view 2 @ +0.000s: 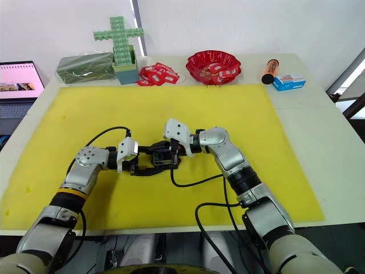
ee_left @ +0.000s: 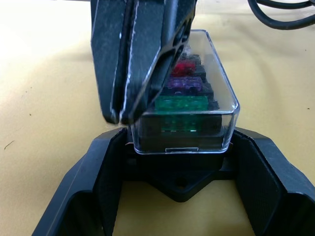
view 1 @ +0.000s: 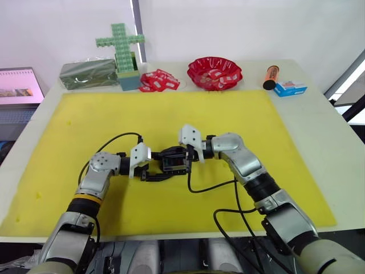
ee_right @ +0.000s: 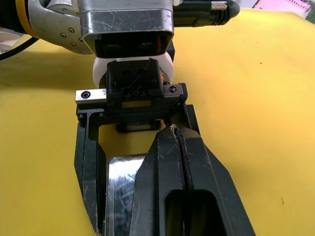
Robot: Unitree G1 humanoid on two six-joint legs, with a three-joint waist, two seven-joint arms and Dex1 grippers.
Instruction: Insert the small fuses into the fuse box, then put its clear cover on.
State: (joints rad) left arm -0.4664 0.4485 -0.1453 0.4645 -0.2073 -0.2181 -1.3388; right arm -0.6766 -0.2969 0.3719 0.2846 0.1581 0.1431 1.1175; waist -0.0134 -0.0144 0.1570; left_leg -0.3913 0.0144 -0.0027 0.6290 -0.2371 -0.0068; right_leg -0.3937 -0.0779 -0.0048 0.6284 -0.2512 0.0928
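My left tool (ee_left: 179, 172) is spread wide, its two fingers (ee_left: 266, 172) flanking the box (ee_left: 179, 129) at the base and bracing it on the yellow mat (view 1: 228, 114) in the middle of the bench (view 1: 319, 114). My right tool (ee_left: 120, 115) comes in from the opposite side with its fingers pressed together, gripping nothing, their tips bearing on the near upper edge of the cover (ee_left: 221, 83), on the side toward my left wrist. The cover already sits over the box: through its clear walls I see the fuses (ee_left: 181, 103) seated in a row in the slots, green nearest my left tool, then a purplish one, then red behind it; a fourth I cannot make out behind the right tool. So by my judgement the inserting is done, or all but done, and the closing is well along. What is left looks like the last press: I cannot tell whether the cover's lower rim has snapped fully home all round, since the side under my right tool is hidden. No loose fuse lies on the mat near either tool that I can see. Well beyond both tools, at the far edge of the bench, stand a red bowl (view 1: 215, 72), scattered red-white packets (view 1: 159, 81) and a green cross of blocks (view 1: 121, 45), none of which matter here.
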